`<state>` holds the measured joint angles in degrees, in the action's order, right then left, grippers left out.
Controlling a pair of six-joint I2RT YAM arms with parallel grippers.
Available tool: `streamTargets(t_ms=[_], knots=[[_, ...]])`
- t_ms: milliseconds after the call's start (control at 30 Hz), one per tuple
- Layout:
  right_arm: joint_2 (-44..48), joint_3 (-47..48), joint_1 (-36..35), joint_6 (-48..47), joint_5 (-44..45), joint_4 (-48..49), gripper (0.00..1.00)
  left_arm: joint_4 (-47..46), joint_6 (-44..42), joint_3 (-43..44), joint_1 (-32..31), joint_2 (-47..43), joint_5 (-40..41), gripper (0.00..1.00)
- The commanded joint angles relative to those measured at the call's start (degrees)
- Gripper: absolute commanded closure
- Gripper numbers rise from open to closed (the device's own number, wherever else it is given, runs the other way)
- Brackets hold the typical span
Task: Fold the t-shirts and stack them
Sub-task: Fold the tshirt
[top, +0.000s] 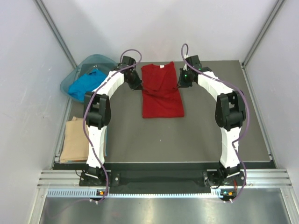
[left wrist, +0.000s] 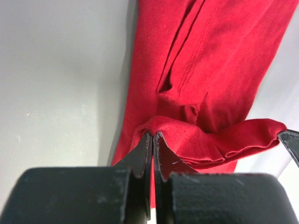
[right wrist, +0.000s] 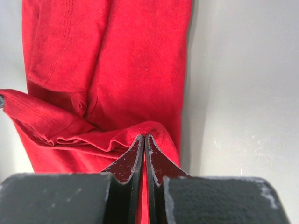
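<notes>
A deep red t-shirt lies lengthwise at the back middle of the table, its white neck label at the far end. My left gripper is shut on the shirt's left edge, where a fold of red cloth bunches over the closed fingertips. On the opposite edge my right gripper is also shut, pinching a raised ridge of the cloth at its tips. A bright blue t-shirt sits crumpled in the basin. A tan t-shirt lies folded at the table's left front.
The translucent teal basin stands at the back left corner. The dark table top stretches in front of the red shirt. White walls with metal rails close in the sides and back.
</notes>
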<state>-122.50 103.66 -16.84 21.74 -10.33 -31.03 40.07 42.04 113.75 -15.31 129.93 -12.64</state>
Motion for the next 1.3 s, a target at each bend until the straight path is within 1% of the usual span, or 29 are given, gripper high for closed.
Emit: streamTargets(t_ms=[0,167,300,400,433,500,533,567,600,633,667,700,733,767,833,867,900,933,967,1000,1067,1133,1267], knots=[[-1.4,4.1,1.1,-0.8,-0.7,0.9,1.0,0.0,0.0,3.7,1.0,1.4,0.3,1.0],[-2.8,6.2,1.3,-0.9,-1.0,0.9,1.0,-0.6,0.2,5.0,1.2,3.4,-1.6,1.0],[-4.2,7.1,1.6,-0.4,-0.9,1.2,1.0,-0.7,0.3,5.7,1.4,4.3,-1.1,1.0],[-5.6,8.4,2.0,-0.3,-1.2,1.5,1.0,-1.3,0.2,6.4,1.8,5.2,-2.3,0.92],[-5.8,8.8,2.1,-0.2,-1.4,2.0,0.95,-1.7,-0.6,6.4,1.8,4.9,-2.6,0.86],[-6.7,10.1,2.3,-0.6,-2.1,2.4,0.88,-3.0,-2.5,6.1,1.9,3.8,-2.7,0.79],[-6.8,10.9,2.7,-0.7,-2.4,2.4,0.82,-3.2,-4.5,6.0,2.0,2.1,-2.3,0.77],[-6.5,11.0,3.0,-0.8,-2.6,1.9,0.78,-3.3,-5.5,5.7,2.2,1.0,-0.7,0.7],[-5.2,10.7,3.3,-1.2,-2.6,2.0,0.7,-3.2,-6.2,4.7,2.4,-1.3,0.5,0.68],[-4.2,9.1,3.5,-1.4,-2.5,2.1,0.67,-3.3,-7.1,3.8,2.8,-2.8,1.8,0.66],[-2.9,7.7,3.7,-1.8,-2.4,2.7,0.64,-3.8,-7.4,2.3,2.8,-4.5,3.8,0.63],[-0.2,4.5,3.7,-2.3,-2.6,3.1,0.58,-5.8,-7.7,-1.9,2.8,-8.2,3.9,0.6],[1.0,2.9,3.6,-2.7,-3.3,3.1,0.57,-7.2,-7.4,-4.9,2.7,-10.1,3.2,0.59],[2.4,1.1,3.7,-3.5,-4.1,2.8,0.56,-9.2,-7.2,-11.7,2.7,-12.1,2.2,0.58],[6.9,-5.8,3.7,-4.5,-6.9,3.2,0.54,-14.5,-6.4,-18.9,2.2,-17.6,-1.5,0.56],[8.6,-8.4,3.7,-5.6,-7.9,4.3,0.54,-16.4,-6.1,-25.9,2.0,-19.2,-3.0,0.56],[11.5,-10.8,3.6,-6.1,-8.9,4.6,0.53,-18.2,-5.7,-29.3,1.8,-22.3,-5.6,0.55],[12.9,-15.4,3.7,-6.6,-9.4,4.9,0.53,-22.4,-5.4,-32.5,1.2,-23.7,-6.9,0.55],[14.1,-17.4,3.7,-7.8,-10.8,5.5,0.53,-24.0,-5.4,-37.9,0.9,-25.1,-8.2,0.55],[16.1,-21.0,3.7,-8.5,-11.9,6.0,0.53,-25.4,-5.3,-40.0,0.5,-26.9,-9.5,0.54],[17.0,-23.3,3.7,-9.9,-13.5,6.6,0.54,-28.4,-5.2,-44.5,-0.2,-28.0,-11.0,0.54],[16.9,-25.5,3.7,-10.6,-14.3,6.4,0.55,-31.0,-5.0,-46.6,-0.6,-28.4,-12.9,0.54],[16.2,-29.1,4.0,-12.2,-16.2,7.6,0.55,-32.2,-5.7,-49.6,-0.8,-27.7,-12.3,0.54]])
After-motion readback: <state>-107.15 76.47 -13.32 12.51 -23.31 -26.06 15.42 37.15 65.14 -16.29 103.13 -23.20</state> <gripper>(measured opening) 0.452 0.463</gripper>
